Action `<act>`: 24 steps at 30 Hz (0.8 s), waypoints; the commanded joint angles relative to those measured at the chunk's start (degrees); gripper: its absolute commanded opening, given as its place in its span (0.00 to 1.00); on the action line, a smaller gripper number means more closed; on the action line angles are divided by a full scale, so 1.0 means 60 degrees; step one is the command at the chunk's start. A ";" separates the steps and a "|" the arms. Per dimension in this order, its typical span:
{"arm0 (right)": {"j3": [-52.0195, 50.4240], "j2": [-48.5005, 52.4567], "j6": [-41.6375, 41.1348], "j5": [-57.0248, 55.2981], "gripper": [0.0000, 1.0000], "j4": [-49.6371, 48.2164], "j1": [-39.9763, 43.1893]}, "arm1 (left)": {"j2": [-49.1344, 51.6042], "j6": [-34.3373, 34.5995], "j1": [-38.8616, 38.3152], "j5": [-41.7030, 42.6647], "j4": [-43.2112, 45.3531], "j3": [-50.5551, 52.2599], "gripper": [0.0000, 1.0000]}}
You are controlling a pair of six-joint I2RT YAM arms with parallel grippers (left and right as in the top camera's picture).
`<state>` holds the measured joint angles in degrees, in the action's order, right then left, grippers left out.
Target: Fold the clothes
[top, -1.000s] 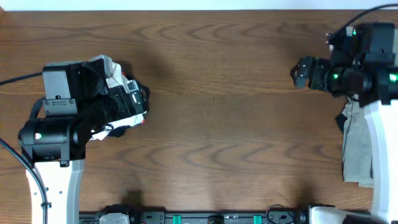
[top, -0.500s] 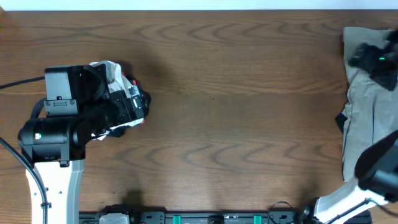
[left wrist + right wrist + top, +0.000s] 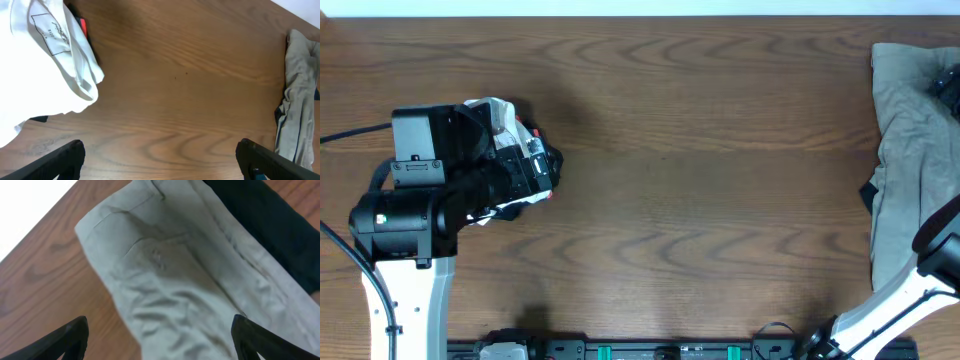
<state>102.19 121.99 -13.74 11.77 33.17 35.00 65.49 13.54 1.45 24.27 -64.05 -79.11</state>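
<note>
Unreadable label (image 3: pixel 50 32) on white garment (image 3: pixel 30 85)

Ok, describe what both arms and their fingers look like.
The left arm has a white tubular link, a black cylindrical joint, a grey box and a thin black cable trailing off left. The right arm shows the same white link and black joint. The left fingers and right fingers are plain matte black wedges.

Left arm (image 3: pixel 405 215): folded back on the left side; left gripper (image 3: pixel 159 161) spread wide. Right arm (image 3: pixel 932 258): at far right edge; right gripper (image 3: pixel 161 338) spread wide.
</note>
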 commanded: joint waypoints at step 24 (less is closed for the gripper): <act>0.0335 0.0532 -0.0025 0.3544 0.01 -0.1107 -0.0127 | -0.0004 0.0306 0.0015 0.0138 0.0000 -0.0175 0.98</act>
<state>102.28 132.38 -12.71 20.58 26.74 35.09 65.49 14.85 1.45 24.29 -64.07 -79.11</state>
